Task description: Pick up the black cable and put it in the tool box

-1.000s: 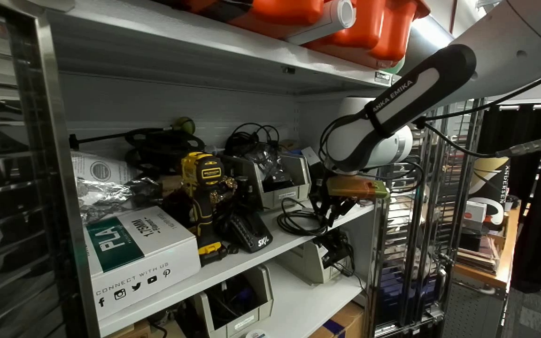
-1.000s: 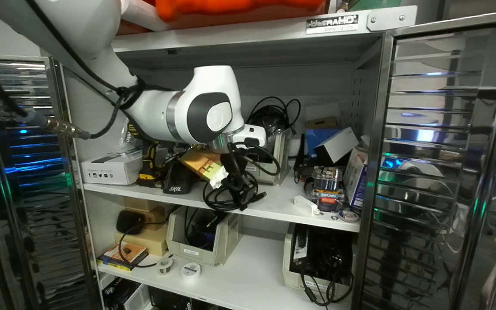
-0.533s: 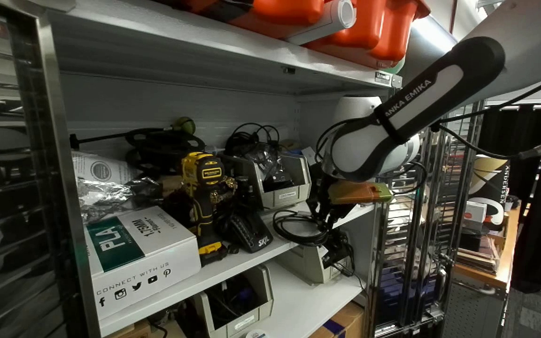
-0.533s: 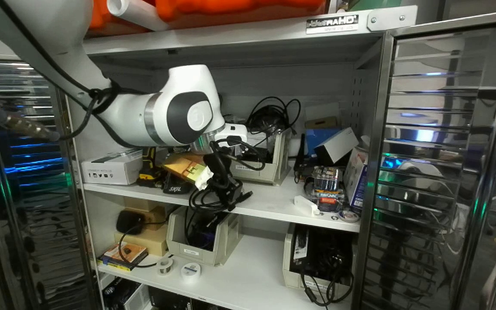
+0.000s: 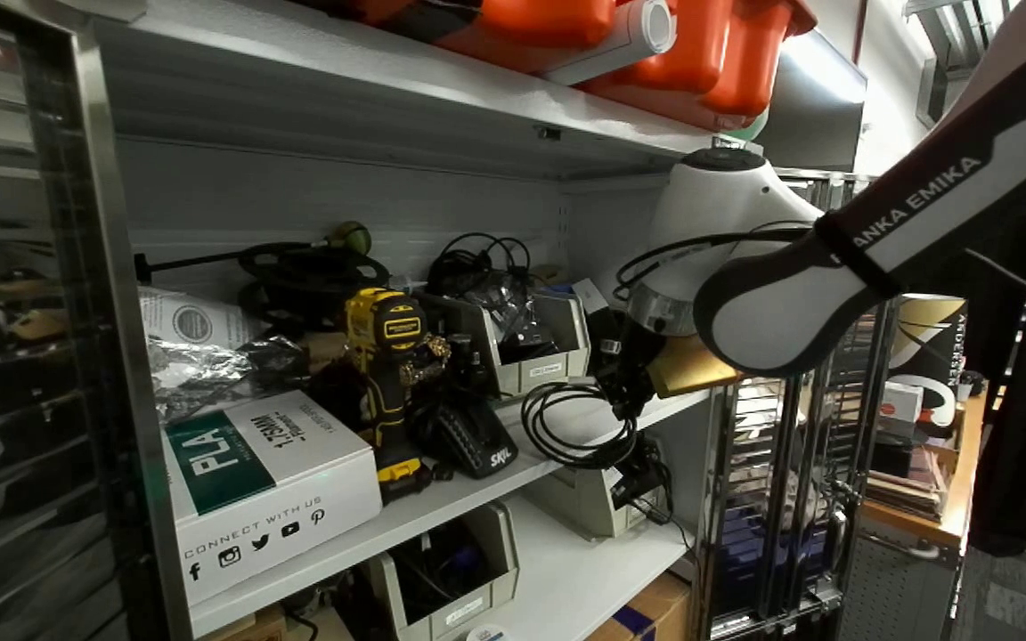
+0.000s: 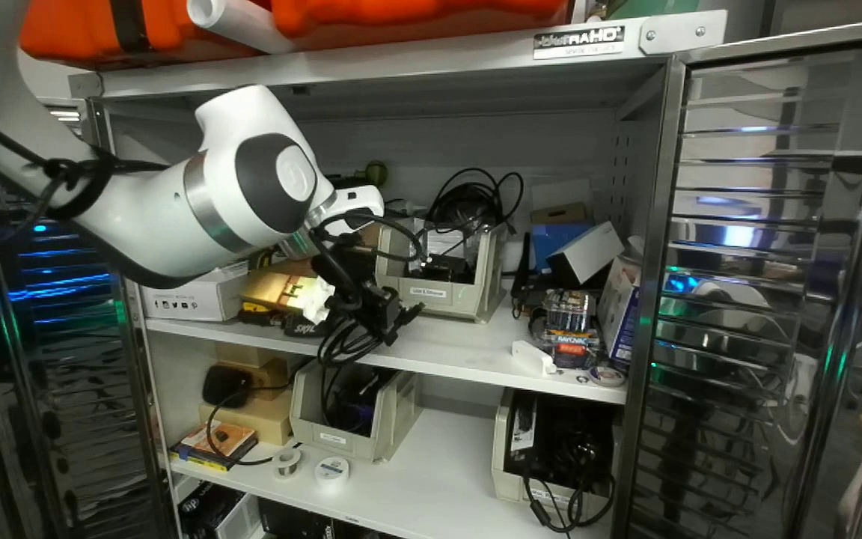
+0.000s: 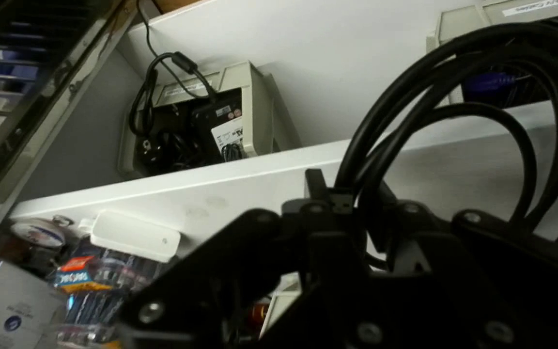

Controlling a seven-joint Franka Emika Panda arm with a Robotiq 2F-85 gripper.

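Note:
The black cable hangs in loose loops from my gripper near the front edge of the upper shelf. It also shows below the gripper in an exterior view, as dark loops. In the wrist view the fingers are closed round the cable strands, with a small plug at the left fingertip. I cannot tell if the loops touch the shelf. No box is marked as the tool box; a beige open bin stands behind the gripper, with two more bins on the lower shelf.
The yellow-black drill, a SKIL charger and a white filament box stand on the upper shelf. Batteries and a white box lie at its far end. A shelf board spans above, with metal doors alongside.
My gripper and the held cable have moved along the shelf front, leftward in an exterior view, toward the charger's side. The arm has tilted and the upper-shelf bin is less covered.

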